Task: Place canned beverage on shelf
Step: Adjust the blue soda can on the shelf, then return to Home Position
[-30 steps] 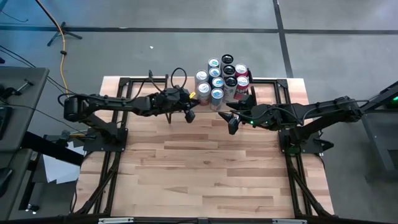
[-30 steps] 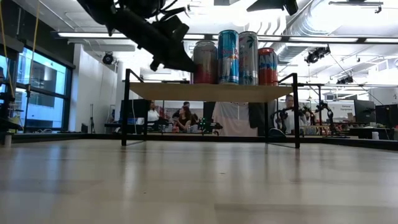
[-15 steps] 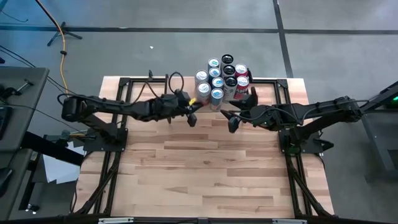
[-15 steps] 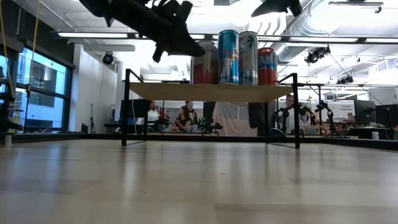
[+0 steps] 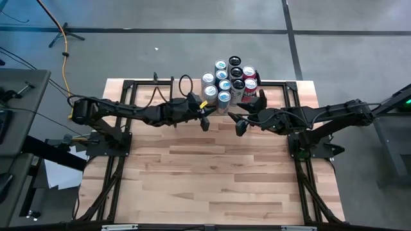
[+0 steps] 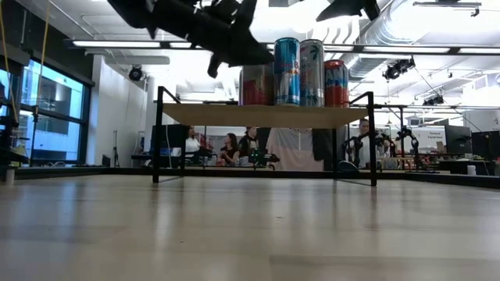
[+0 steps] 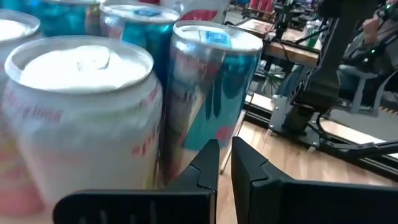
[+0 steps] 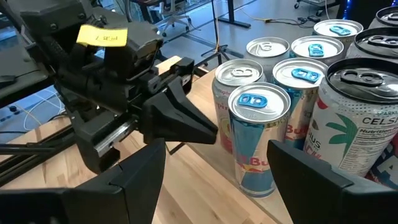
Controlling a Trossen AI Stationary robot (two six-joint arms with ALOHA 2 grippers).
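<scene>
Several tall beverage cans (image 5: 228,80) stand upright in a tight cluster on the shelf (image 6: 262,115), a wood plank on black legs at the table's far side. My left gripper (image 5: 205,123) is shut. It hangs just in front of the near row, where a white-pink can (image 7: 81,118) stands next to a blue can (image 7: 211,81). To its right, my right gripper (image 5: 239,128) is open with nothing between its fingers. It faces the same near row, with a blue can (image 8: 258,140) ahead of it. My left gripper (image 8: 208,127) points its shut fingertips at the near-row cans from the table's left, slanting slightly down. They reach close to the white-pink can (image 8: 231,99). I cannot tell whether they touch it.
The shelf's black legs (image 6: 159,133) (image 6: 372,136) stand on the table. The bare wood tabletop (image 5: 212,173) stretches toward the near edge. People sit in the room beyond the table (image 6: 234,148).
My left gripper has gone toward the table's right edge along the front of the can cluster. It rose slightly and tipped. It has stayed shut and has ended near the blue near-row can. The cans have kept their places.
</scene>
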